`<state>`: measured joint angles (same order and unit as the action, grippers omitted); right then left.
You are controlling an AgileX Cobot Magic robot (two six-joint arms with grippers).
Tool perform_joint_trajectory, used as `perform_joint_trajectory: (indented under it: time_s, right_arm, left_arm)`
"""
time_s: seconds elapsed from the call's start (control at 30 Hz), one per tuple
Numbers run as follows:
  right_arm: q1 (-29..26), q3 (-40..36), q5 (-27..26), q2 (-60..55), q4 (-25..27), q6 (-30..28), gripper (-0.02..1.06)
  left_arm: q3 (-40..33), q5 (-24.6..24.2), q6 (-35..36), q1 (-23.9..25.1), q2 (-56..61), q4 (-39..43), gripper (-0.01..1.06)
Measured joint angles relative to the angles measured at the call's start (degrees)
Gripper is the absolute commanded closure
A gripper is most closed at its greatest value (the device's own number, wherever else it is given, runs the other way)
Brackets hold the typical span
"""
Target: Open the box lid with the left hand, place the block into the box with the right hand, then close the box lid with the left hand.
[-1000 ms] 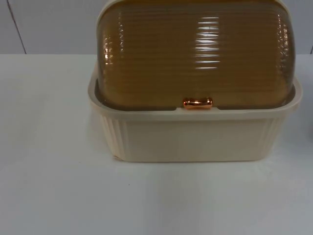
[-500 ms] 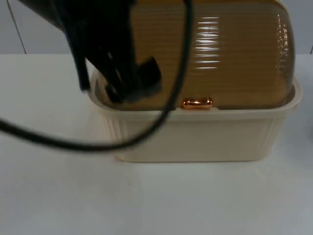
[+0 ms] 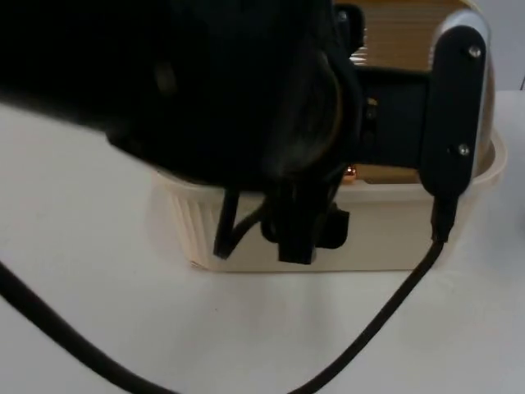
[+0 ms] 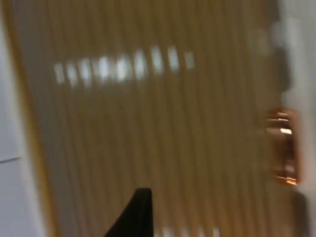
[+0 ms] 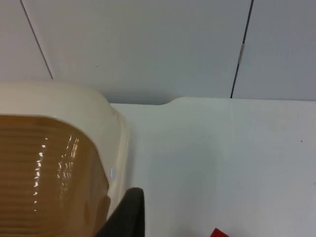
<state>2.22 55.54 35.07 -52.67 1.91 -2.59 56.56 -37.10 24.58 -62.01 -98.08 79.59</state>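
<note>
One box [image 3: 328, 238], cream, with one amber ribbed lid [image 4: 148, 123] and one copper handle [image 4: 282, 147] on that lid. One red object [image 5: 219, 233], a corner showing, could be the block. One white surface [image 3: 90, 320]. One grey partition wall [image 5: 148, 44].

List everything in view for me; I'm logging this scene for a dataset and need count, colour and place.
Box: one, cream, ribbed, on the table's middle near the partition wall.
Lid: one, amber, ribbed, down on the box.
Lid handle: one, copper, at the lid's front edge.
Red thing: one, on the table to the box's right; only a corner visible, too little to identify.
Table: one, white.
Partition wall: grey, behind the table.
Left hand: black, over the box front, near the handle.
Right hand: one black fingertip beside the box, waiting.
</note>
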Motion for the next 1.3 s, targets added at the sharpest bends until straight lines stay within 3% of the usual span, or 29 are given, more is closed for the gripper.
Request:
perform_joint_trajectory:
  time_s: [0.03,0.07,0.2,0.47,0.5,0.53,0.57,0.63,0.67,0.7,0.77,0.87,1.1,1.3]
  right_arm:
    - [0.0,0.0,0.0,0.0,0.0,0.0,0.00]
    - [0.0,0.0,0.0,0.0,0.0,0.0,0.00]
    - [0.9,0.0,0.0,0.0,-1.9,0.0,0.00]
    - [4.2,0.0,0.0,0.0,-5.8,0.5,0.00]
    - [4.4,0.0,0.0,0.0,-6.1,1.0,0.00]
    - [4.4,0.0,0.0,0.0,-6.5,1.3,0.00]
    - [4.4,0.0,0.0,0.0,-6.6,1.6,0.00]
    - [4.4,0.0,0.0,0.0,-6.9,1.6,0.00]
    - [4.4,0.0,0.0,0.0,-7.1,1.7,0.00]
    - [4.4,0.0,0.0,0.0,-7.2,1.7,0.00]
    - [4.4,0.0,0.0,0.0,-7.5,1.7,0.00]
    - [4.4,0.0,0.0,0.0,-7.5,1.7,0.00]
    - [4.4,0.0,0.0,0.0,-7.5,2.0,0.00]
    - [4.4,0.0,0.0,0.0,-7.6,2.0,0.00]
  left_arm:
    - [-0.9,-0.6,5.5,-0.2,-0.8,6.3,0.00]
    - [-0.9,-0.6,5.5,-0.2,-0.8,6.3,0.00]
    - [-6.0,-1.2,22.5,-0.4,-2.2,18.3,0.00]
    - [-6.8,-2.4,27.4,-0.4,-3.9,19.7,0.06]
    - [-6.8,-2.5,27.6,-0.4,-4.2,19.9,0.17]
    - [-6.8,-2.2,27.8,-0.4,-4.3,19.9,0.20]
    - [-6.8,-2.1,27.9,-0.4,-4.4,19.9,0.38]
    - [-6.8,-2.0,28.0,-0.4,-4.5,20.0,0.57]
    - [-6.8,-1.6,28.0,-0.4,-4.7,20.1,0.57]
    - [-6.8,-1.5,28.0,-0.4,-4.9,20.1,0.72]
    - [-6.8,-1.0,28.4,-0.1,-5.5,20.1,0.91]
    - [-6.8,-0.7,28.9,0.2,-5.7,20.1,1.04]
    - [-6.3,5.8,29.2,0.7,-5.7,20.1,1.05]
    - [-5.1,8.1,29.4,0.8,-6.2,20.2,1.05]
